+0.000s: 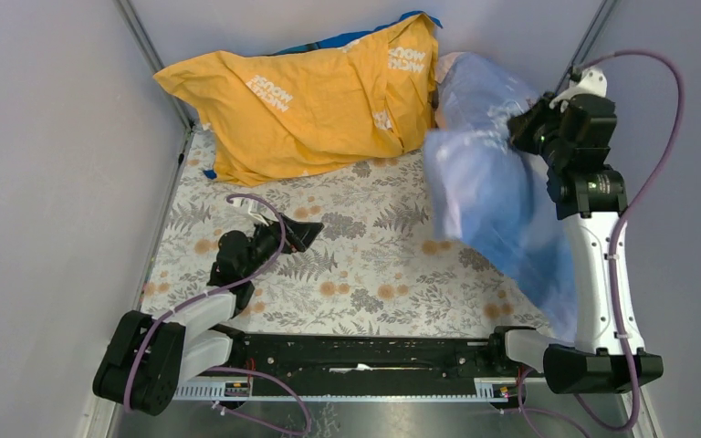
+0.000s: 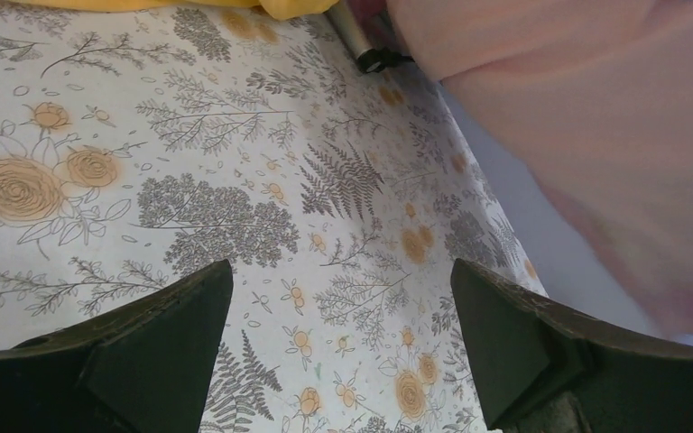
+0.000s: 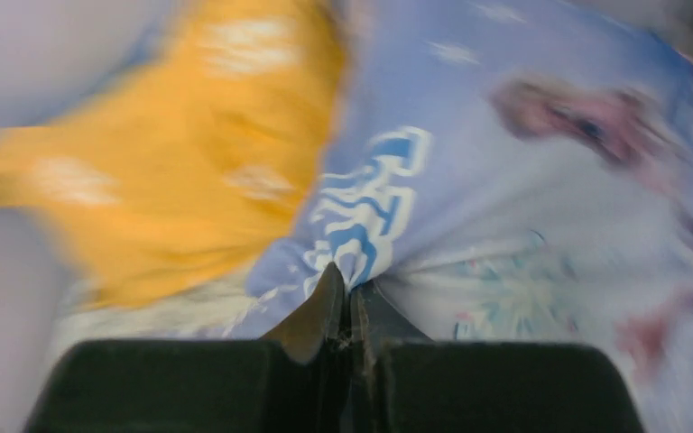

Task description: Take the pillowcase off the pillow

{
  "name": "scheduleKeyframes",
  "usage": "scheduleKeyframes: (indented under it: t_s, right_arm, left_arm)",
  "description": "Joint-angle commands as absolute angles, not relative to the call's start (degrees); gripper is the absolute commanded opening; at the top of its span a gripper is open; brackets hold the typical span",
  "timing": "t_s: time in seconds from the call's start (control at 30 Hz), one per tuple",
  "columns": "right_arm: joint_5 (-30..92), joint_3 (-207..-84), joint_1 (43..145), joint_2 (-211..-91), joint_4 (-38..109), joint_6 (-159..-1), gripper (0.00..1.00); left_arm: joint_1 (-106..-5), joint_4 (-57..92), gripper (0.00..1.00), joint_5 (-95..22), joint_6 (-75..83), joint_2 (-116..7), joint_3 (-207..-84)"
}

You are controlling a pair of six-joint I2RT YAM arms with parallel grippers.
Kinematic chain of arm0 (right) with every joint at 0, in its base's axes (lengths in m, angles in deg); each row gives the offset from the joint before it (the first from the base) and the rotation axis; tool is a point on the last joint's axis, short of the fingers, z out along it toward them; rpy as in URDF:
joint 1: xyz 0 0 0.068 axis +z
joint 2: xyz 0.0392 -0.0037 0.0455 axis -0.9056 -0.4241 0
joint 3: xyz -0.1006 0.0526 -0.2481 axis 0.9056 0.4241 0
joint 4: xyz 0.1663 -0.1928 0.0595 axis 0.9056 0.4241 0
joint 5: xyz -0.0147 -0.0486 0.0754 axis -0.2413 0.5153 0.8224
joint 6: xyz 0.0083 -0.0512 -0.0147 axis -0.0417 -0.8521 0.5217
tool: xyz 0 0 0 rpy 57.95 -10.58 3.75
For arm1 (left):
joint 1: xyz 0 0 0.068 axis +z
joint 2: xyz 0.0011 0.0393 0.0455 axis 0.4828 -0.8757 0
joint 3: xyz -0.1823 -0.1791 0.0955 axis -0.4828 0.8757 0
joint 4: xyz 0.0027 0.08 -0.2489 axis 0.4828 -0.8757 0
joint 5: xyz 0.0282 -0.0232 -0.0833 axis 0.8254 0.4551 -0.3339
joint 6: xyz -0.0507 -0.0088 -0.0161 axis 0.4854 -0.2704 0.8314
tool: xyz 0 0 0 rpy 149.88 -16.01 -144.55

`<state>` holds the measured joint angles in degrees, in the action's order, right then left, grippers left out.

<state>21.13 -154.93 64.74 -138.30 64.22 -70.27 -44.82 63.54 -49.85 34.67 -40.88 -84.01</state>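
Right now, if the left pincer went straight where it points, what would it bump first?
Probably the flowery tablecloth just ahead of the left pincer, which seems to tilt down. If it skims level instead, the pillowcase comes next. Depth is hard to judge.

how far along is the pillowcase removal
Done: the right gripper is pinched shut on the blue printed pillowcase. In hand: the fabric is raised off the floral table, blurred with motion. Left: no bare white pillow shows anywhere, so the case apparently isn't off; the left gripper hangs open over the table, holding nothing.
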Motion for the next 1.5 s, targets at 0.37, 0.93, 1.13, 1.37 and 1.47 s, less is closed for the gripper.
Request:
scheduleKeyframes:
  t_s: [0.37, 0.93, 1.13, 1.37, 1.47]
  right_arm:
    - [30.5, -148.5, 87.1, -138.4, 39.3, -59.3, 1.0]
    - [23.1, -143.6, 81.5, -156.0, 48.5, -64.1, 1.0]
    - [18.6, -143.0, 77.9, -164.6, 50.4, -58.6, 1.0]
    - [24.8, -138.1, 76.2, -164.4, 43.8, -57.3, 0.98]
    - [26.9, -139.1, 76.0, -164.5, 44.1, -58.8, 0.52]
  left_arm:
    - [-45.4, 52.0, 0.99, -41.4, 37.5, -31.2, -86.2]
    - [-45.3, -3.9, 0.99, -29.7, 39.7, -10.9, -111.8]
    - [-45.3, -17.9, 0.99, -29.9, 36.5, -20.7, -120.2]
    - [-45.3, -31.7, 0.99, -12.5, 43.2, -21.3, -124.7]
    - [-45.3, -37.2, 0.99, -8.8, 43.3, -21.2, -128.6]
